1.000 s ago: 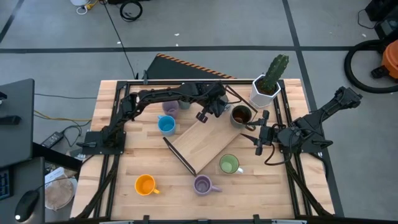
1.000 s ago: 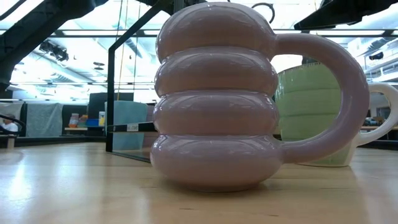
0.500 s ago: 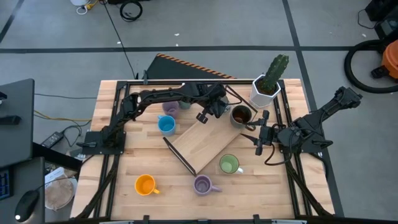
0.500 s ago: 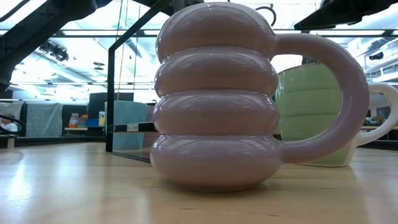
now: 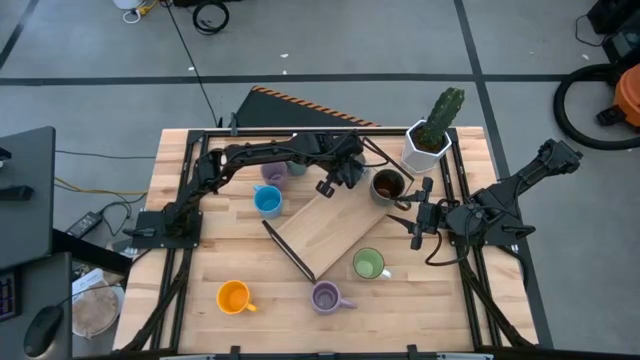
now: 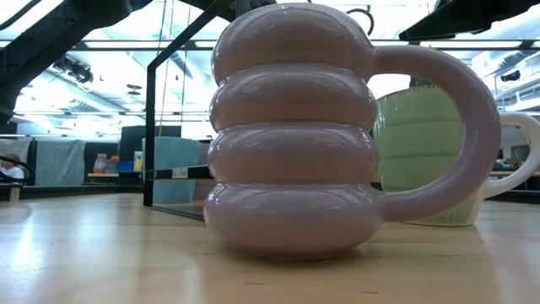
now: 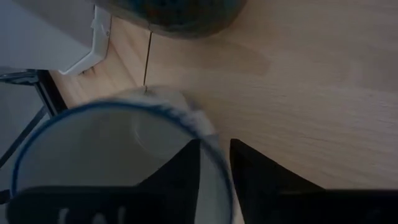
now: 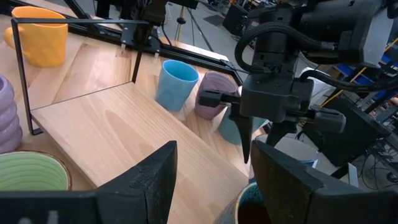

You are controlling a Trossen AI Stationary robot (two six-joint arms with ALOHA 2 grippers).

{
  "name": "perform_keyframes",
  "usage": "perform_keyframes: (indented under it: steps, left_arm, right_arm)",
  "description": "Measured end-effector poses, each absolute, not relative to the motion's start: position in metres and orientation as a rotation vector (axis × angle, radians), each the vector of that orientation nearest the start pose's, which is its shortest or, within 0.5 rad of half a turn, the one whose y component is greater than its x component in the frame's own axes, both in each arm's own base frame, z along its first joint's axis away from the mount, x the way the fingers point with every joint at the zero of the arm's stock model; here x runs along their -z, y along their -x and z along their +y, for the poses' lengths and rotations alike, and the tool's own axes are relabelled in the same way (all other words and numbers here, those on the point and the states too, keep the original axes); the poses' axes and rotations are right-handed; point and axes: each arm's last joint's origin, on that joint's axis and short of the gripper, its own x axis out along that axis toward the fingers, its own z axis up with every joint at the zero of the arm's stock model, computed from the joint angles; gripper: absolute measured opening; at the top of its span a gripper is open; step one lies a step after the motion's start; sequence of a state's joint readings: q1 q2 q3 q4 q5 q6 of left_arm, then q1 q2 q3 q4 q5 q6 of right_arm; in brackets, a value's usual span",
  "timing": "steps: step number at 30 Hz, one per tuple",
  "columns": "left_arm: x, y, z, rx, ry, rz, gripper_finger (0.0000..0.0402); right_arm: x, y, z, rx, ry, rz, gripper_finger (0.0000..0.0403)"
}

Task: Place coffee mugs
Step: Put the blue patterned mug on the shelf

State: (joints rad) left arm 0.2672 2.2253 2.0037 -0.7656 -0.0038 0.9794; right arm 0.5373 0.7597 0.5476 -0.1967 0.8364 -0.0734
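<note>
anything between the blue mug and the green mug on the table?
Yes: the light wooden board with a thin black wire frame lies between the blue mug and the green mug, shown in the high view. No other mug sits there.

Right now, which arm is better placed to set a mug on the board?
Left. Its claw grips a white mug by the rim, over the board's far end. The right claw is open and empty, off the board.

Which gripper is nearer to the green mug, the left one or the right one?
The right. The right gripper hangs just beyond the green mug, toward the table's right edge. The left gripper is farther, across the wooden board, gripping a white mug's rim.
</note>
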Motion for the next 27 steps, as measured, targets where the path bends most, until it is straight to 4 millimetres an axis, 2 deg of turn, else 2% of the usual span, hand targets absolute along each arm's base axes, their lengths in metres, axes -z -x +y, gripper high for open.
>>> perform_keyframes:
  steps: [9,17,19,25,27]
  left_arm:
    - [-0.2373,-0.4694,0.1288,0.224,-0.748,1.011,0.0131]
    - [-0.2369,-0.4691,0.1280,0.245,-0.805,1.023,0.0132]
    - [-0.2364,-0.4682,0.1278,0.259,-0.815,1.031,0.0119]
    - [-0.2364,-0.4688,0.1252,0.264,-0.818,1.030,0.0035]
    - [-0.2370,-0.4674,0.1246,0.252,-0.822,1.051,0.0027]
  right_arm:
    - [-0.2578,-0.1491,0.0638,0.283,0.332,0.328,0.0210]
    - [-0.2578,-0.1490,0.0639,0.282,0.332,0.328,0.0210]
    - [-0.2578,-0.1491,0.0638,0.282,0.332,0.328,0.0210]
    - [-0.2578,-0.1491,0.0639,0.282,0.331,0.328,0.0210]
    - [-0.2578,-0.1491,0.0639,0.282,0.331,0.328,0.0210]
